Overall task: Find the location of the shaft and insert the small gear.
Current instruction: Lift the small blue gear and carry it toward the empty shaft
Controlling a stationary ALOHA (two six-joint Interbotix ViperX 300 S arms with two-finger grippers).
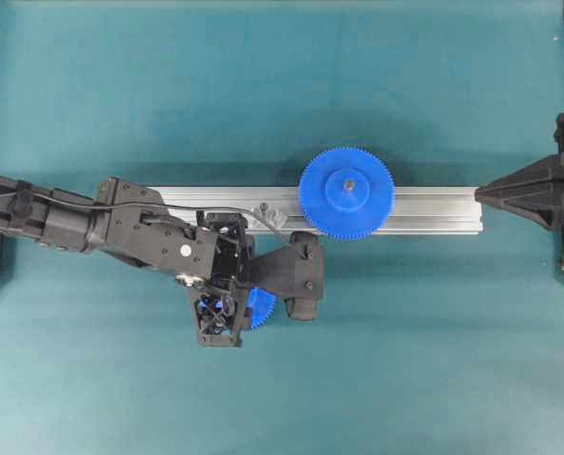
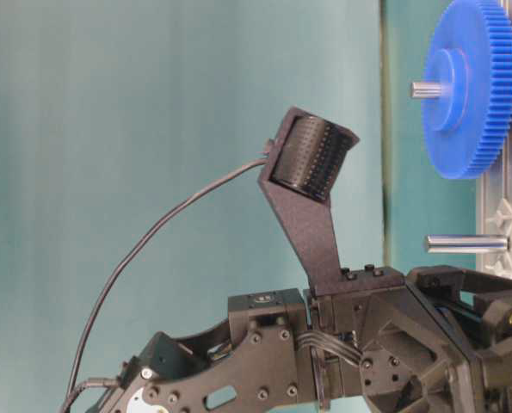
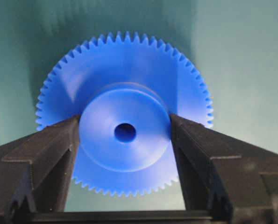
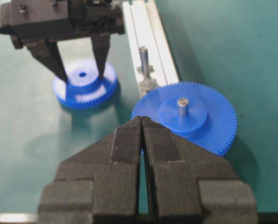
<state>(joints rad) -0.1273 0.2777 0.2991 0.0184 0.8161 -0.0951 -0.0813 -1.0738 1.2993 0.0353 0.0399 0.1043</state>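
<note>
Gripping: your left gripper [image 3: 124,133] pinches the small gear's [image 3: 124,116] hub
Resting: your right gripper [image 4: 142,122] is pressed together
Shaft [image 4: 144,58]: upright on rail [image 1: 433,210]

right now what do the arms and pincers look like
Both arms are matte black. The left arm has blocky bolted segments with silver screws and a thin black cable looping along it. Its pincer has slim tapering black fingers. The right pincer has wide wedge-shaped fingers with smooth faces.
</note>
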